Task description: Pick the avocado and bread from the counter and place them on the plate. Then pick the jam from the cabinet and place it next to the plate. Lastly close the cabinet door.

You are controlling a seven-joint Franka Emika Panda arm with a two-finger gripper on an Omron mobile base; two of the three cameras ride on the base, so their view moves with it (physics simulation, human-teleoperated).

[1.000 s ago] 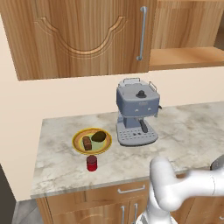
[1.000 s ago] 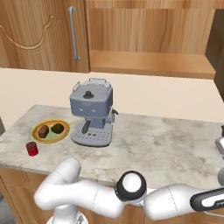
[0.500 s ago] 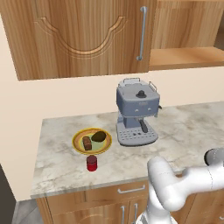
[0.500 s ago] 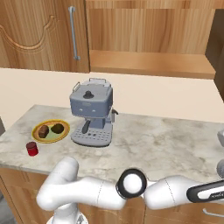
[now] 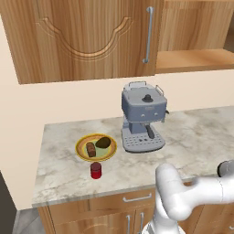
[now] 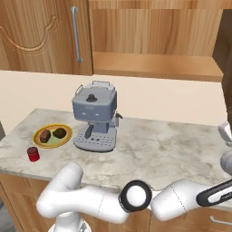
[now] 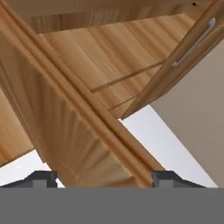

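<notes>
- Kitchen corner, beige wall, wood-grain wall cabinet (image 5: 91, 41) above a marbled stone table (image 5: 192, 137) with drawers below.
- Plate (image 5: 82, 154), yellow rim, pale green centre: on the table at 9 o'clock of the coffee machine (image 5: 141, 121), just beside it. Bread (image 5: 91, 149) and avocado (image 5: 103, 142) both lie on it, side by side, touching or nearly so.
- Jam (image 5: 96, 170), small red jar: upright on the table at 6 o'clock of the plate, just beside its rim.
- Judgement: both placings are done; only the closing of the cabinet door is left.
- Open shelf bay (image 6: 154, 63): seen at 3 o'clock of the closed arched panel in both base views.
- Cabinet door (image 7: 78, 131), hand view: a wooden panel edge runs diagonally across, close to the camera, between the two dark fingertips (image 7: 41, 178). A second panel with a silver bar handle (image 7: 192, 43) sits towards 2 o'clock. Which of these is the door to shut is probably the near one, but the angle is too steep to be sure.
- Claw (image 7: 103, 180): fingers stand apart astride the near panel edge, with no contact visible, so nothing is gripped.
- Advice for the step: push flat against the panel face rather than pinching the edge; follow the hinge arc; keep the forearm (image 6: 181, 204) low, clear of the coffee machine; stop once the panel sits flush.
</notes>
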